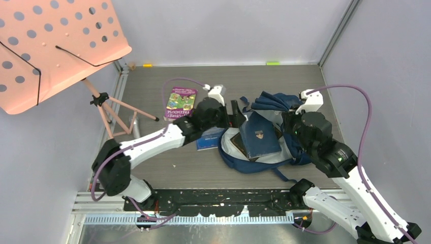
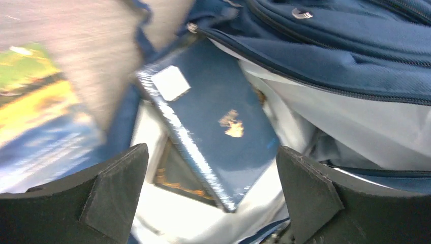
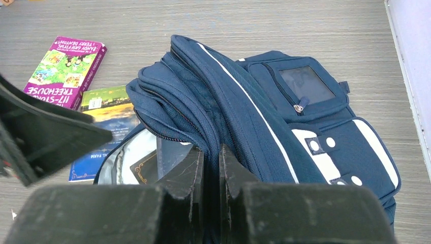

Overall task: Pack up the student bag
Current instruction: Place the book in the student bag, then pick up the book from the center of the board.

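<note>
Left wrist view, left tool [image 2: 211,152]: released, with both fingers spread wide and nothing gripped between them. It is held just above the open mouth of the bag.
Right tool [image 3: 209,165]: clenched almost fully. A fold of the bag's upper rim appears to be pinched between the fingers, though the contact itself is masked by them.
Location of student bag [image 1: 254,165]: laid flat on the bench [image 1: 284,81] between the two arms, front side up, with the main compartment unzipped and gaping toward the left arm.
Done: a navy book [image 2: 218,132] with a gold emblem is seen lying slantwise on the pale lining inside the mouth. A darker book [image 2: 178,178] with a gilt border is partly covered by it. Both are judged to be in, but not pushed fully down.
Left to do: a blue-and-yellow book [image 3: 104,117] is found on the bench just beside the mouth, and a purple book [image 3: 65,66] lies farther off, apart from the bag. Both are judged to be unpacked, and the zip has not been closed.
Progress: roughly half is judged complete.
Look of bag: navy fabric is trimmed with a white stripe. White patches with white studs and a small windowed pocket are shown on the front. The top flap is bunched in soft folds, and pale grey lining is exposed.
</note>
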`<action>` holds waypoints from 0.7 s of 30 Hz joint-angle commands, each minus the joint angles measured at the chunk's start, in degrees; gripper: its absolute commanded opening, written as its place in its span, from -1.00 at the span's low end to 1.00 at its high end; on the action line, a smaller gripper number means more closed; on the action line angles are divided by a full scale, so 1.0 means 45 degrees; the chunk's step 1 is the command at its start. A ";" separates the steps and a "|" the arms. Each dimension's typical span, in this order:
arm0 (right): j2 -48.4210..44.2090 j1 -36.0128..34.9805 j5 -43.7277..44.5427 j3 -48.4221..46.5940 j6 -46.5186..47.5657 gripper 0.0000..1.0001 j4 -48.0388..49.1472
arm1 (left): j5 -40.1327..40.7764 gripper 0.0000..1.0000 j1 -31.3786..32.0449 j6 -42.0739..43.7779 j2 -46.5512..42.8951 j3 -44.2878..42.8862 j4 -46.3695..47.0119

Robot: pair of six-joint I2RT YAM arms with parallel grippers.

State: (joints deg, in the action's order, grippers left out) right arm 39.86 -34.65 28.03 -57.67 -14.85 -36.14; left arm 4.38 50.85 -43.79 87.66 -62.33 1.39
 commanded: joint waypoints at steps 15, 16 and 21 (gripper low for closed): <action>-0.0637 0.0007 0.1744 -0.0220 0.0505 -0.91 0.3009 | -0.3210 0.99 -0.8784 0.5292 0.1402 -0.3474 -0.6012; -0.0742 0.0006 0.1966 0.0143 0.0448 -0.91 0.3201 | -0.3202 0.99 -0.8888 0.5397 0.1695 -0.3696 -0.5929; -0.1051 0.0006 0.2766 0.1066 -0.0284 -0.99 0.3162 | -0.2390 0.99 -0.9205 0.5879 0.2928 -0.4851 -0.6243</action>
State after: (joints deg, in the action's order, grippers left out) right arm 37.52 -34.87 32.45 -53.84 -13.67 -32.34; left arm -7.07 10.07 -20.14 98.65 -79.40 -25.50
